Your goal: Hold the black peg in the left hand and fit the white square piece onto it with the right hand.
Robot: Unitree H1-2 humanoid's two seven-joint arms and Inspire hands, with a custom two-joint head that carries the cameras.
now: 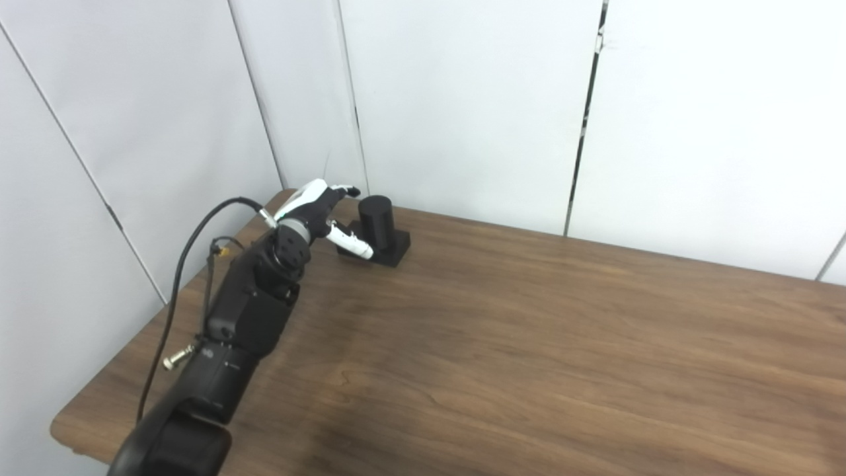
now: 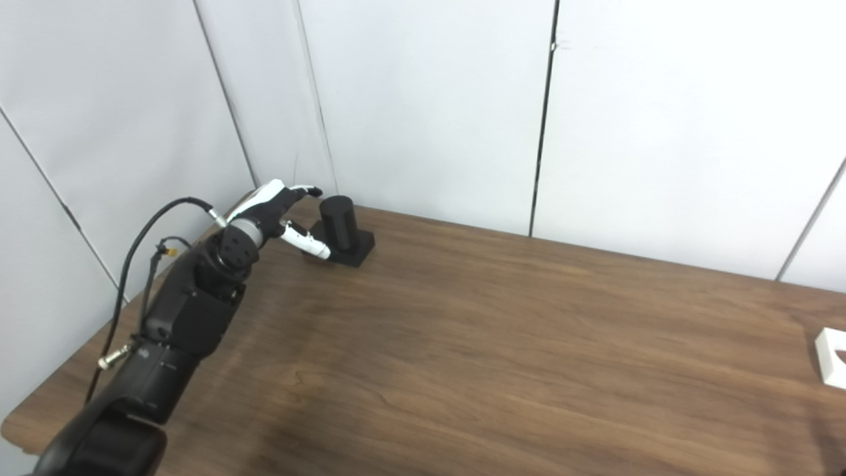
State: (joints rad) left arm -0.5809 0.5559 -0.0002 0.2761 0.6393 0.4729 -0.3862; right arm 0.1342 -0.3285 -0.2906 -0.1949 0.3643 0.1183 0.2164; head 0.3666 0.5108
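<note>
Table (image 1: 529, 344): brown wood.
White piece (image 2: 831, 357): far right edge, well apart from the peg.
Left hand (image 1: 320, 211): far left, fingers spread, holding nothing, just left of the peg.
Peg (image 1: 377, 221): upright on its base, far-left corner.

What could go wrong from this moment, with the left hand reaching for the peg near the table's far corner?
1. The left hand is open beside the black peg, not yet around it; a glancing close might push or tip the peg.
2. The peg stands close to the table corner, so a shove could send it off.
3. The white square piece lies far right, half out of view, and the right hand is unseen.
</note>
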